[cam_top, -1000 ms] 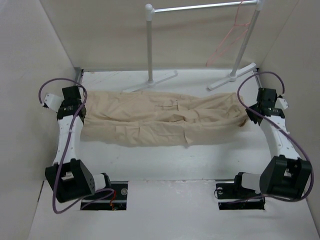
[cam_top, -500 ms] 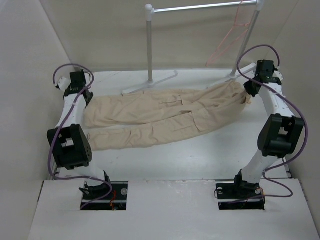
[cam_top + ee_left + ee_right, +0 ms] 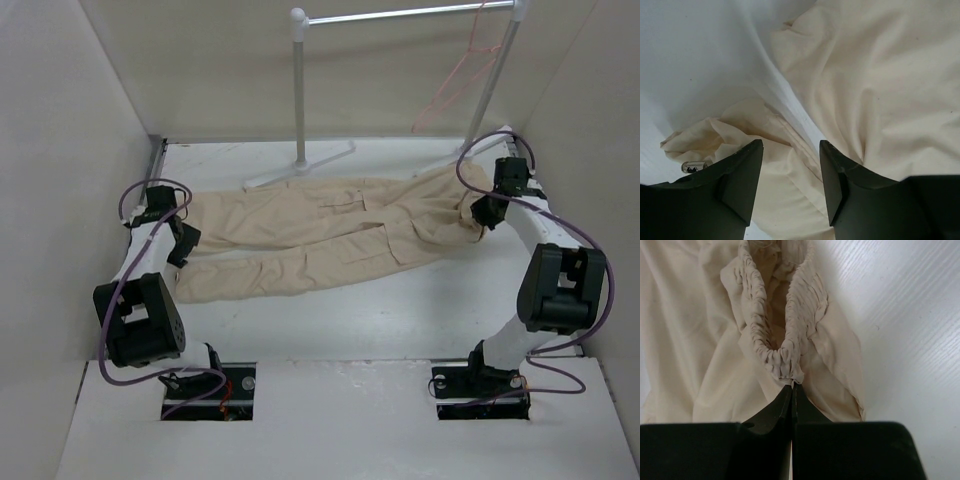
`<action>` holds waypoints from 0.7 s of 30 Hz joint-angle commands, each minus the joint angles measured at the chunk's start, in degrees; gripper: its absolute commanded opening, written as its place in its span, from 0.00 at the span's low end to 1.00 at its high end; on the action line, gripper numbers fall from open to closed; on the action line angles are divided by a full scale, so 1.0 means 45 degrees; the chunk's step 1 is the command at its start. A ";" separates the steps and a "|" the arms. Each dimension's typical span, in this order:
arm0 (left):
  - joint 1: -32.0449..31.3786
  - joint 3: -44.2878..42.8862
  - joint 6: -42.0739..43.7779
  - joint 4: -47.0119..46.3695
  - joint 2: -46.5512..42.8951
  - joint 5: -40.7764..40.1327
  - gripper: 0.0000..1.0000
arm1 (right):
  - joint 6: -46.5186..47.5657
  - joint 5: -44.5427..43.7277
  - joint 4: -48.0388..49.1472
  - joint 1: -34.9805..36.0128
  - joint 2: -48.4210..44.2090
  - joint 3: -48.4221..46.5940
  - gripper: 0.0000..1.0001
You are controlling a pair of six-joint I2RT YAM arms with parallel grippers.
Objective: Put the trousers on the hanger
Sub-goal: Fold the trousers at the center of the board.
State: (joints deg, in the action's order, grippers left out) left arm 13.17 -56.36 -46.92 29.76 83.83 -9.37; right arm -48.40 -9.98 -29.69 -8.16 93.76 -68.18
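The right jaws are pressed fully together on the gathered waistband [image 3: 789,365] of the trousers [image 3: 330,235], pinching only its very edge at their tips. The left jaws stand partly open with nothing between them, poised over the crumpled leg ends [image 3: 715,137].

The trousers lie spread on the counter [image 3: 400,320] just in front of the feet of the white rail stand [image 3: 299,90]. The waist is near the stand's right foot, and the legs trail away past its left foot. The hanger [image 3: 445,98] hangs from the right end of the stand's rail, above the waist and apart from it.

The right grip is thin, so a lift toward the rail could let the elastic slip out. With the left jaws holding nothing, the legs would drag and the cloth's full weight would hang on that one pinch. The light wire hanger could also swing or slide off the rail if it is knocked, and the right arm sits close to the stand's right post.

Count: one pair of trousers with two legs, one hanger, one rail stand, two arms.
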 commanded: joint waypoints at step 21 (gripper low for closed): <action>-0.0768 0.1938 -0.1020 0.0461 -0.1875 -0.1962 0.55 | 0.0033 0.0381 0.1012 0.0046 -0.1265 0.0484 0.05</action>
State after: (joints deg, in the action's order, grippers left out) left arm 8.82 -48.73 -50.24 34.76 72.97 -18.44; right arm -48.40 -9.21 -27.77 -8.21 89.69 -66.15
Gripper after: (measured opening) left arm 0.549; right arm 0.049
